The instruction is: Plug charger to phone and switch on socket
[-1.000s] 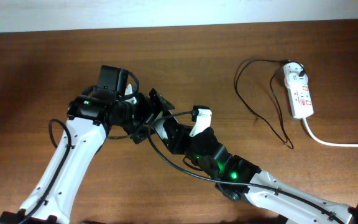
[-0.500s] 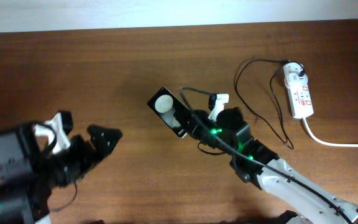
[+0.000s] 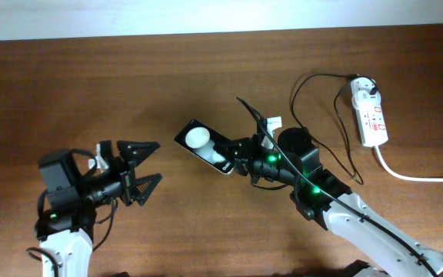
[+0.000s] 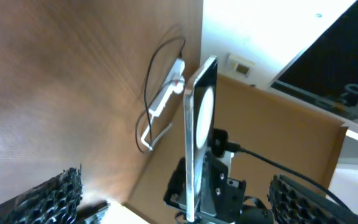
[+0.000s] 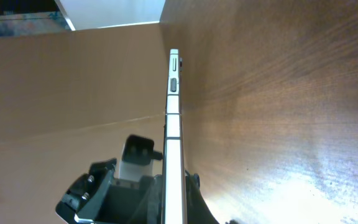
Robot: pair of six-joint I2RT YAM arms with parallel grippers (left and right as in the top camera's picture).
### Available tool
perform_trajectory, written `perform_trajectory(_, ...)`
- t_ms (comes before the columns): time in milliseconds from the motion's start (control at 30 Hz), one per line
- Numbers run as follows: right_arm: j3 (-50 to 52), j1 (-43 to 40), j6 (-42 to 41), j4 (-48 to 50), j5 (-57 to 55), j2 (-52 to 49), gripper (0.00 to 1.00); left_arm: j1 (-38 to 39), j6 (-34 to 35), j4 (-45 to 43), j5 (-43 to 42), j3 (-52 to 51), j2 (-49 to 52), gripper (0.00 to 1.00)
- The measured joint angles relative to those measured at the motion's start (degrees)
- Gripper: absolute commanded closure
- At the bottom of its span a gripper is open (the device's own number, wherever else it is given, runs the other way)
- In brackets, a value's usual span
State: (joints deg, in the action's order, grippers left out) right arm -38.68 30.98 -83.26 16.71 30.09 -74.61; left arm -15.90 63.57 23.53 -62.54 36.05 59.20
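**Phone clamped in right claw, left claw wide open**

right gripper [image 3: 235, 156] is closed on one short end of the phone [image 3: 203, 145]; jaws are down to the slab's thickness; right wrist view has the phone dead edge-on between the fingers, side buttons visible along the edge; overhead: phone is over the middle of the wooden table [image 3: 68, 85], angled, free end pointing up-left, large white round spot on its face near that end; it's held clear of the wood

left gripper [image 3: 156, 161] is spread wide with nothing between the fingers; it sits left of the phone, apart from it, fingers pointing toward it; left wrist view: the two ribbed fingers are at the bottom corners, the phone stands on edge further off between them, and the right arm is behind it

charger [image 3: 293, 100]: thin black cable in a loose loop on the table, between the right arm and the socket [image 3: 370, 117]; adapter [image 3: 368, 90] is seated in the socket's upper end; the cable runs down toward the right forearm and bends back up to the socket; plug tip too small to pick out; the held end of the phone is hidden by the gripper, so can't tell if anything is plugged in there

socket: far right of the table, long axis roughly top to bottom, red marks on its face; switch position not readable; thick white cord [image 3: 414, 176] leaves its lower end and runs off the right edge
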Motion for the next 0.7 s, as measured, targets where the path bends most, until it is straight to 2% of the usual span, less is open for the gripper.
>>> perform_trajectory(67, 0.0, 0.0, -0.3, 0.0, 0.0, 0.0, 0.96, 3.3, 4.7, -5.8, 1.3, -0.3, 0.5, 0.04)
perform_trajectory(100, 0.0, 0.0, -0.4, 0.0, 0.0, 0.0, 0.96, 8.0, 8.8, -11.2, 3.1, -0.2, 0.9, 0.05)
perform_trajectory(200, 0.0, 0.0, -0.9, 0.0, -0.8, 0.0, 0.96, 16.0, 16.5, -17.4, 8.0, -0.2, 0.9, 0.06)
perform_trajectory(300, 0.0, 0.6, -4.4, 0.0, -1.7, 0.0, 0.96, 21.7, 21.9, -18.6, 13.6, -0.2, 0.9, 0.12)
perform_trajectory(400, 0.0, 3.1, -8.0, 0.1, -1.7, 0.0, 0.96, 24.1, 25.4, -18.9, 17.0, -0.2, 0.9, 0.16)
perform_trajectory(433, 0.0, 3.7, -8.4, 0.1, -1.7, 0.0, 0.96, 24.2, 26.1, -19.6, 17.8, -0.2, 0.9, 0.25)
perform_trajectory(600, 0.0, 5.2, -11.3, 1.4, -1.0, 0.0, 0.96, 24.2, 28.7, -20.0, 20.2, -0.2, 0.9, 0.48)
perform_trajectory(700, 0.0, 5.2, -11.5, 1.6, -0.7, 0.0, 0.96, 24.2, 30.2, -20.0, 21.1, -0.2, 0.9, 0.53)
